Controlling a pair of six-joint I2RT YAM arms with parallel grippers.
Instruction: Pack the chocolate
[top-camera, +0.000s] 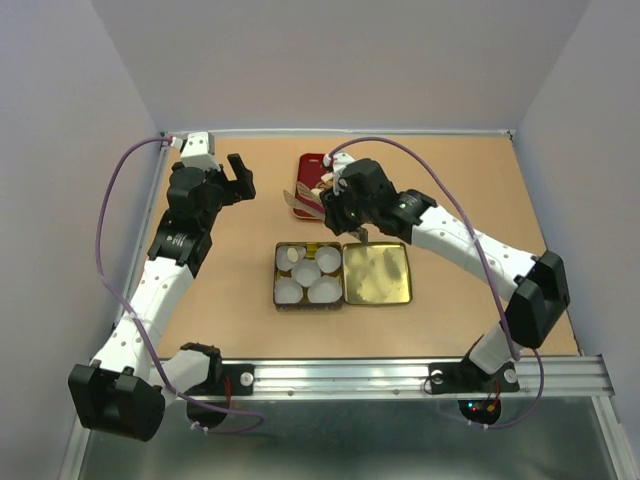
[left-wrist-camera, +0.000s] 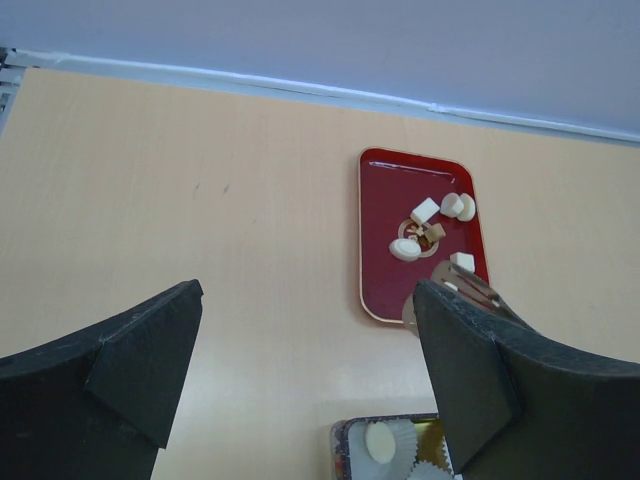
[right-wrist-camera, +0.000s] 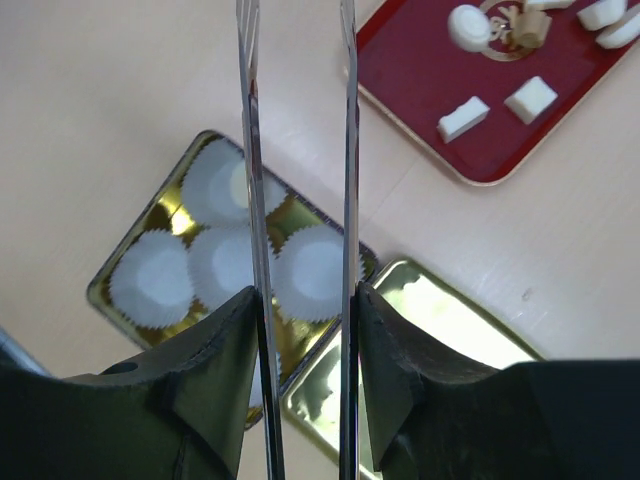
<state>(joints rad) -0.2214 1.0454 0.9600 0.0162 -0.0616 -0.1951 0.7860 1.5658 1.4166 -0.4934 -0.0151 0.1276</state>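
Tan, matte worktop (top-camera: 220, 300), smooth and plain save for a few faint specks, boxed in on the left, the right and the far side by pale lilac walls (top-camera: 60, 150). Along the foot of the far wall, a thin white strip (left-wrist-camera: 300, 92). At the near edge, a silver metal rail (top-camera: 380, 372) carrying both arm bases, with purple cables (top-camera: 112, 210) looping up to each wrist.

Toward the far middle of the worktop, a red tray (left-wrist-camera: 385, 200) with a thin gold border, lying flat. On it, nearly all the chocolate (left-wrist-camera: 425, 210): small cream-white and light brown pieces, some round, some blocky, loosely gathered at one end.

Near the centre, an open gold tin (top-camera: 276, 280) holding five white fluted paper cups (right-wrist-camera: 155, 280), packed close together. In the far-left cup, one round cream piece (left-wrist-camera: 380, 440). Just to the right of the tin, edge to edge with it, the gold lid (top-camera: 378, 272), inner side up and glossy with reflected light.

Left jaws spread wide, gripping nothing, held above bare worktop to the left of the tray and well apart from it.

Right jaws closed on long metal tweezers (right-wrist-camera: 348, 150), one blade against each inner face, blades apart, poised above the near end of the tray, tips out of view in the wrist camera.
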